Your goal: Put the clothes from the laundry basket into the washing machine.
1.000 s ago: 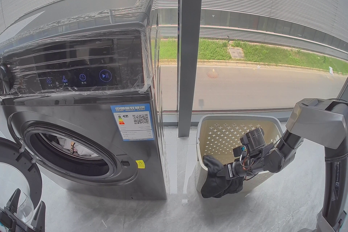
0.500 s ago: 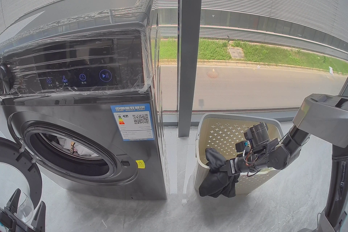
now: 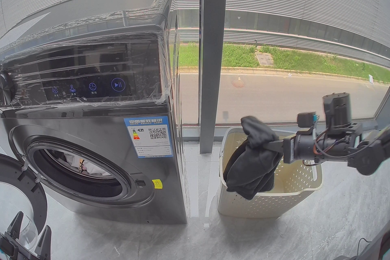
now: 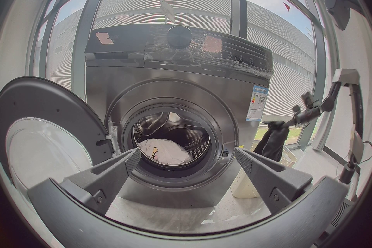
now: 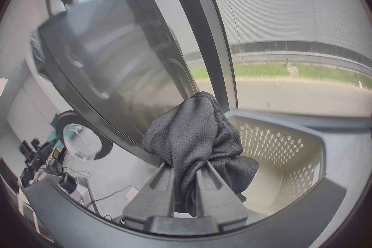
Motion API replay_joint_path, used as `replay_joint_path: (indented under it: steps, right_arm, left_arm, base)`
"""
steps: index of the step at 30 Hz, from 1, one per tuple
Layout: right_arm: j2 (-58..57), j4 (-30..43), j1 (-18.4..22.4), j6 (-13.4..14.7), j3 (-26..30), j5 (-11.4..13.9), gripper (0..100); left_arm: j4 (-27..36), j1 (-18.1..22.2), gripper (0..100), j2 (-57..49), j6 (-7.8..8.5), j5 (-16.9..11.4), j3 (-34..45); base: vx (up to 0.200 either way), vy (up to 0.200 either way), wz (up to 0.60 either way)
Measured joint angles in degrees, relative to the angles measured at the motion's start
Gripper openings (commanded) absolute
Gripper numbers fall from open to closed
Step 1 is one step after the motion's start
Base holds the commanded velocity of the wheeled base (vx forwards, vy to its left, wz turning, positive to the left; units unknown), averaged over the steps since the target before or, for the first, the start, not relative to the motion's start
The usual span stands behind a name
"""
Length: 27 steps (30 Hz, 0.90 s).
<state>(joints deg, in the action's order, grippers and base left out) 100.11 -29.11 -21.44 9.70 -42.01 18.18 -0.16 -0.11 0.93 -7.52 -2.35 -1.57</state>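
Observation:
My right gripper (image 3: 273,146) is shut on a black mesh garment (image 3: 252,163), which hangs over the near left rim of the cream laundry basket (image 3: 300,187). In the right wrist view the cloth (image 5: 193,132) bunches up between the fingers of the gripper (image 5: 185,175). The grey washing machine (image 3: 101,126) stands to the left with its round door (image 3: 16,196) swung open. A white garment (image 4: 164,152) lies in the drum. My left gripper (image 4: 186,155) is open and holds nothing, low in front of the drum opening.
A dark window pillar (image 3: 212,49) rises between the machine and the basket. Glass panes run behind both. Pale floor (image 3: 284,236) lies open in front of the basket and machine.
My right arm has risen and lifted the black garment from the basket's front rim to above the basket. The left gripper has stayed still.

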Motion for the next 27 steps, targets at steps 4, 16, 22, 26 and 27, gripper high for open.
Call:
replay_joint_path:
  steps: [4, 16, 22, 26, 27]
  right_arm:
    - [-11.2, 0.0, -0.4, -0.5, 1.5, 0.8, 0]
    - [-37.4, 5.2, -13.1, 3.7, 3.1, 1.1, 0]
    - [-42.5, 5.9, -14.4, 4.1, 5.3, 1.3, 0]
    - [-43.6, 5.9, -14.8, 4.1, 7.0, 1.4, 0]
    - [-43.8, 6.0, -15.0, 4.1, 7.3, 1.4, 0]
  left_arm:
    - [0.0, 0.0, 100, 0.0, -0.02, 0.0, 0.0]
    - [0.0, 0.0, 100, 0.0, -0.05, 0.0, 0.0]
    - [0.0, 0.0, 100, 0.0, -0.02, 0.0, 0.0]
    - [0.0, 0.0, 100, 0.0, -0.02, 0.0, 0.0]
    - [0.0, 0.0, 100, 0.0, -0.02, 0.0, 0.0]
  base:
    - [0.000, 0.000, 0.00]
    - [-0.017, 0.000, 0.00]
    - [-0.200, 0.000, 0.00]
    - [-0.200, 0.000, 0.00]
    - [-0.200, 0.000, 0.00]
